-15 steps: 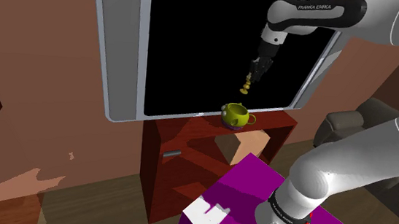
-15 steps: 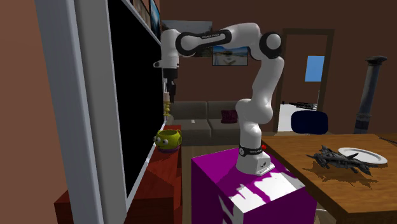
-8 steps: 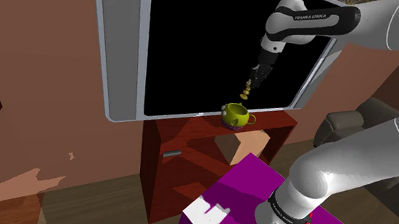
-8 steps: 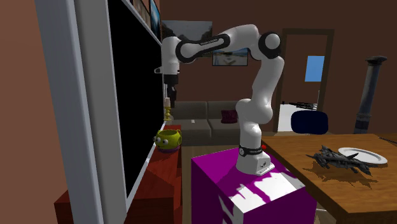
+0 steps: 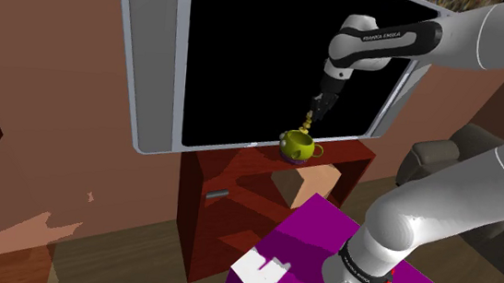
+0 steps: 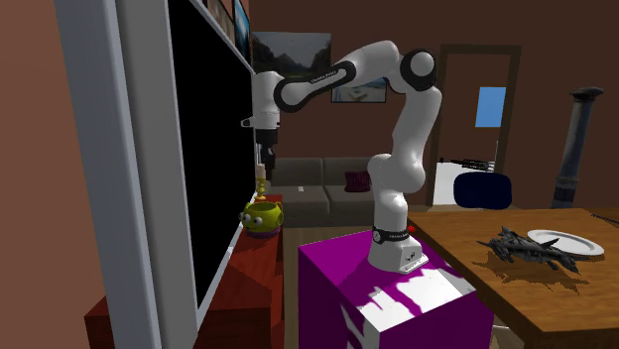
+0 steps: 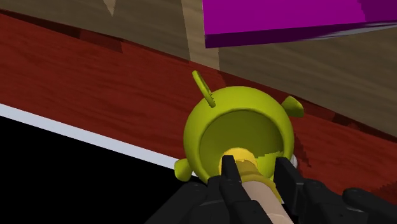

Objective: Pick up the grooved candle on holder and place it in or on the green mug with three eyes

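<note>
A yellow-green mug (image 5: 298, 146) with small eyes and a handle stands on top of a red wooden cabinet (image 5: 253, 193), in front of a big black screen. My gripper (image 5: 317, 107) hangs straight above it, shut on a pale grooved candle (image 5: 307, 123) whose golden holder points down. In the second exterior view the candle (image 6: 261, 182) ends just over the rim of the mug (image 6: 263, 216), below the gripper (image 6: 263, 164). Along the hand, the candle (image 7: 252, 184) sits clasped by the gripper (image 7: 257, 183), and its golden base is over the open mouth of the mug (image 7: 216, 130).
A white-framed black screen (image 5: 248, 52) rises right behind the mug. The purple stand (image 5: 343, 254) is close to the cabinet. In the second exterior view, a wooden table (image 6: 526, 288) carries a dark model (image 6: 526, 248) and a plate (image 6: 567, 241).
The gripper has come down with the candle, from well above the mug to just over its mouth. The mug has not moved.
</note>
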